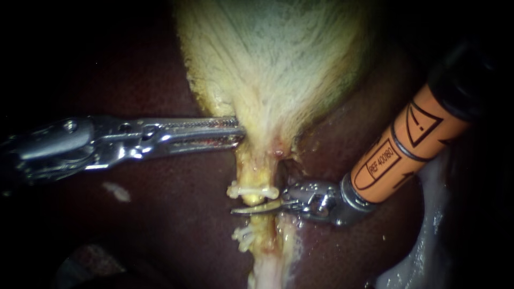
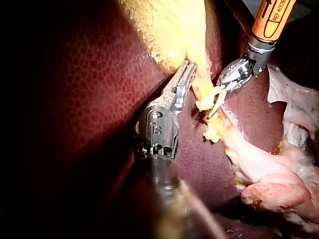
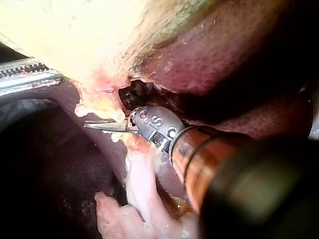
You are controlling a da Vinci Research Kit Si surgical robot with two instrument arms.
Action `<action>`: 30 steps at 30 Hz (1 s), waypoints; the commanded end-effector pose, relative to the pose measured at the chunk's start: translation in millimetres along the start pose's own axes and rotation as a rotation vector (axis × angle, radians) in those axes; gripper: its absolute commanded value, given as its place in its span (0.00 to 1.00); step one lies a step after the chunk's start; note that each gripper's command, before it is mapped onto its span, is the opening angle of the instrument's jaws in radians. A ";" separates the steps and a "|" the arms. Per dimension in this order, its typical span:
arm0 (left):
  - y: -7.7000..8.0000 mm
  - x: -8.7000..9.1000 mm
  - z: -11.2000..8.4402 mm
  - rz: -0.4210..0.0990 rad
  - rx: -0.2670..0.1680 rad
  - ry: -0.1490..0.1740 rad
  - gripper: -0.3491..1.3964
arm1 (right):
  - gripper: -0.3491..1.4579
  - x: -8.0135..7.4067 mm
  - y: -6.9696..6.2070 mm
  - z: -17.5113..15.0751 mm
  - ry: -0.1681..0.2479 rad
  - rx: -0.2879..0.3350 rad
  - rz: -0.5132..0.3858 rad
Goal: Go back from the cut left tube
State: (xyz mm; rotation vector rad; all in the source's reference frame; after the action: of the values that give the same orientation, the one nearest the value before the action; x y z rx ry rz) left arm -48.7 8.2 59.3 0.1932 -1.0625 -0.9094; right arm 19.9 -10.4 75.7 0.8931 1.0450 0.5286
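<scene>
My left instrument comes in level across the liver, and its long toothed jaws are clamped on the edge of the gallbladder where it narrows to a neck. Below that neck the yellow tube runs down over the liver and carries two pale clips, an upper clip and a lower clip. My right instrument, with its orange-sleeved shaft, enters from the upper right. Its thin curved blades lie across the tube in the stretch between the two clips, touching it. From the endoscope and my right wrist camera the blades look pressed together with nothing held, though the tissue around them makes that hard to confirm.
</scene>
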 end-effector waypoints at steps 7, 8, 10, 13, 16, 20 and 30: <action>0.2 0.1 0.1 0.000 0.000 0.000 0.23 | 0.00 0.1 -0.7 -0.1 -0.001 0.003 -0.001; 0.3 0.1 0.1 0.000 0.001 0.000 0.23 | 0.03 0.1 -0.8 -0.1 -0.001 0.003 -0.001; 0.4 0.1 0.1 0.000 0.001 0.000 0.23 | 0.08 0.2 -1.0 0.0 -0.003 0.006 -0.001; 0.4 0.1 0.1 0.000 0.001 0.000 0.23 | 0.17 0.2 -1.1 0.0 0.000 0.001 -0.001; 0.4 0.1 0.1 0.000 0.001 0.000 0.23 | 0.28 0.2 -1.2 0.1 0.004 -0.007 -0.001; 0.4 0.2 0.1 0.000 0.001 0.000 0.23 | 0.37 0.2 -1.5 0.1 0.011 -0.023 -0.002; 0.5 0.2 0.2 0.000 0.001 0.000 0.23 | 0.59 0.3 -1.5 0.3 0.014 -0.030 -0.001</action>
State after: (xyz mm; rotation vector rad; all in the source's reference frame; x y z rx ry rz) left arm -48.5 8.5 59.8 0.1941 -1.0630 -0.9084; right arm 20.2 -11.2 74.3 0.8642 1.0482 0.5480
